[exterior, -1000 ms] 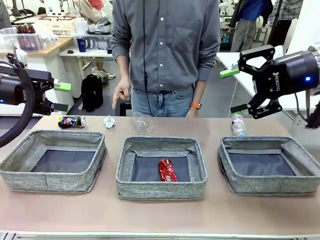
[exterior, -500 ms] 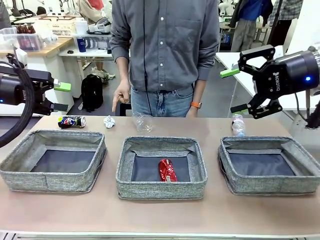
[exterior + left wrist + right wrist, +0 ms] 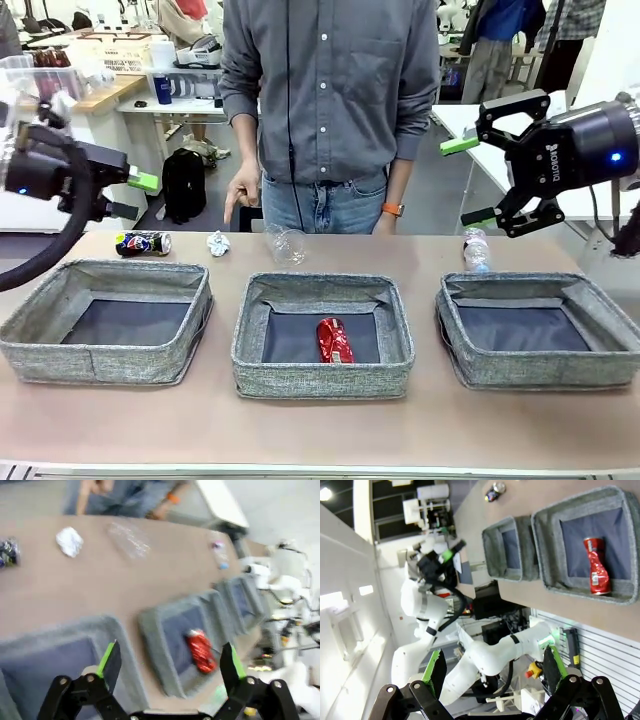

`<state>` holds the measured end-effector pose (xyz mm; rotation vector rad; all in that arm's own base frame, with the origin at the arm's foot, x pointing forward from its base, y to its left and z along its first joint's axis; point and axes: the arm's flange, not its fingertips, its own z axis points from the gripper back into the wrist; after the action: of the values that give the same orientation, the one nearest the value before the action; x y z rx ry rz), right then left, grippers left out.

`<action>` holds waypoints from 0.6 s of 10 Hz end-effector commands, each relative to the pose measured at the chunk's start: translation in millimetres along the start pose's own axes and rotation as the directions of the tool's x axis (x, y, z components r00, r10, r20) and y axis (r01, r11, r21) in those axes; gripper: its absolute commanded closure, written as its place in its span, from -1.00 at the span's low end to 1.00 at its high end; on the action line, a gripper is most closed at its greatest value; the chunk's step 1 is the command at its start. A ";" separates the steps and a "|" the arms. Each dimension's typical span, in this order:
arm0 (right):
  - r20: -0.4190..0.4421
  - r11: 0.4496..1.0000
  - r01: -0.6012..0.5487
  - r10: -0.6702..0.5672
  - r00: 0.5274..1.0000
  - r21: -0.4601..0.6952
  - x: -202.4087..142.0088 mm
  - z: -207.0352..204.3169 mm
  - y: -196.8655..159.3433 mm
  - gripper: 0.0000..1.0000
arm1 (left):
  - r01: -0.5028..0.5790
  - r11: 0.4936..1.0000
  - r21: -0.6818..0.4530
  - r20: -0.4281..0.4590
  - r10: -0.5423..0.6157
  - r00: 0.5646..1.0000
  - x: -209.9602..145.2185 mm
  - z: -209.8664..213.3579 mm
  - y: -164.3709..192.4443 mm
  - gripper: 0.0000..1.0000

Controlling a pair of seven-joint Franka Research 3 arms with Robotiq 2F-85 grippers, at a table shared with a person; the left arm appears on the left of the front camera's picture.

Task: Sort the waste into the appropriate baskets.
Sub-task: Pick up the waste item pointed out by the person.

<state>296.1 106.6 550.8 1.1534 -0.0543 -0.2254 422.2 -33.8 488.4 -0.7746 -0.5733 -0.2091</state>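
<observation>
Clear cup (image 3: 288, 243) faint, outline hard to trace; left wrist view blurred; left pincer (image 3: 137, 197), right pincer (image 3: 467, 182) apart

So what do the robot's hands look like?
The left end effector and right end effector are black claws, each with two fingers tipped with bright green pads. Each shows a small blue light, and the right one has white ROBOTIQ lettering. A thick black cable curves off the left one.

The baskets (image 3: 322, 380) are rough woven cloth; red can (image 3: 334, 340) seems glossy metal.
</observation>
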 end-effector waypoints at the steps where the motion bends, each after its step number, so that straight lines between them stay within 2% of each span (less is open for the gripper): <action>1: -0.001 0.999 -0.022 0.022 1.000 0.029 1.2 -1.6 1.4 -1.00 | 0.069 0.932 0.356 -0.051 -0.055 0.997 58.1 -53.0 25.6 -1.00; 2: -0.001 0.999 -0.022 0.022 1.000 0.029 1.2 -1.6 1.4 -1.00 | 0.097 0.897 0.431 -0.070 -0.074 0.995 72.9 -77.8 33.6 -1.00; 4: -0.001 0.999 -0.022 0.022 1.000 0.029 1.2 -1.6 1.4 -1.00 | 0.090 0.904 0.417 -0.175 -0.017 0.984 94.6 -127.0 56.2 -1.00; 6: -0.001 0.999 -0.022 0.022 1.000 0.029 1.2 -1.6 1.4 -1.00 | 0.042 0.910 0.412 -0.221 0.056 0.974 113.9 -173.4 84.4 -1.00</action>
<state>296.1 106.6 550.7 1.1526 -0.0545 -0.2256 590.6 -87.3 382.1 -0.2838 -0.4337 -0.1866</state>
